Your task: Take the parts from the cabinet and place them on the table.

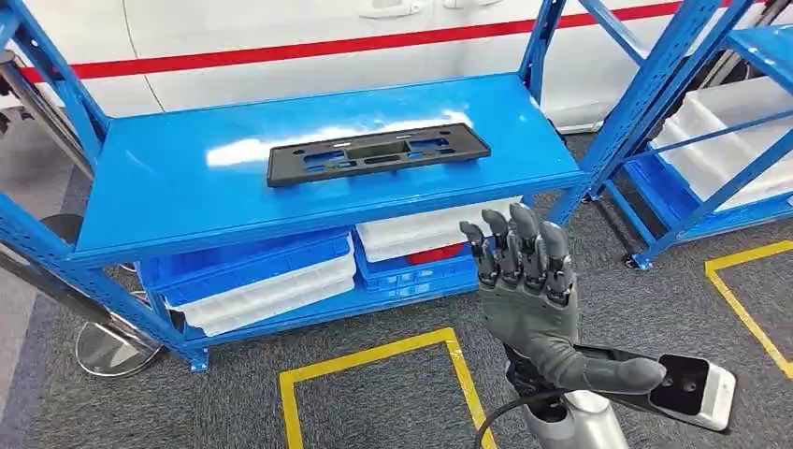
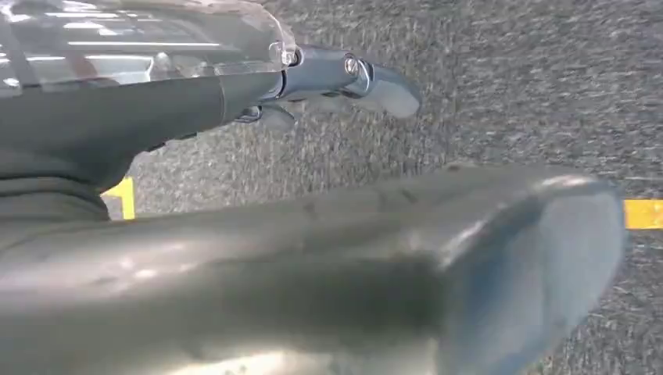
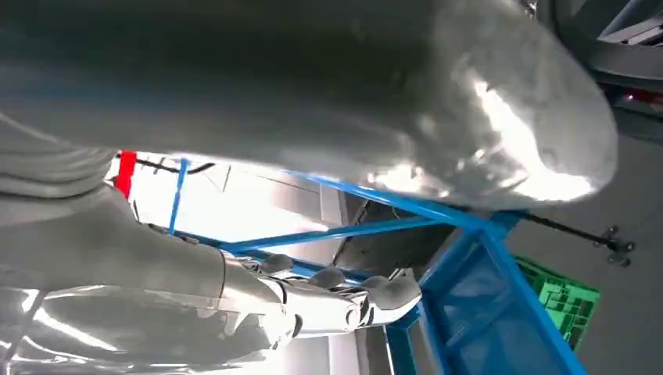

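Black plastic part (image 1: 378, 153): long, flat, slotted, lying along the middle of the blue rack's top shelf (image 1: 168, 187), untouched, nothing around it on that surface. Below it, on the lower shelf, stacked blue and white bins (image 1: 271, 276). Second blue rack (image 1: 739, 140) off to the right, white trays on it. Grey carpet with yellow floor tape (image 1: 374, 360) in front. Right hand (image 1: 528, 299) raised in front of the shelf edge, near the part but apart from it, fingers extended upward and side by side, thumb out sideways, holding nothing. Left hand (image 2: 328, 258) hanging over carpet, thumb large in frame, a finger (image 2: 344, 78) straight beyond it, nothing grasped; loosely extended, as far as can be told. Judged stage: reach toward the part, grasp not yet made. Risks: part is thin and flush to a slick painted shelf, so fingers may slide it back instead of getting under an edge; one-handed grasp off-centre on so long a piece could let it tilt and swing; forearm or knuckles may catch the shelf lip on approach.
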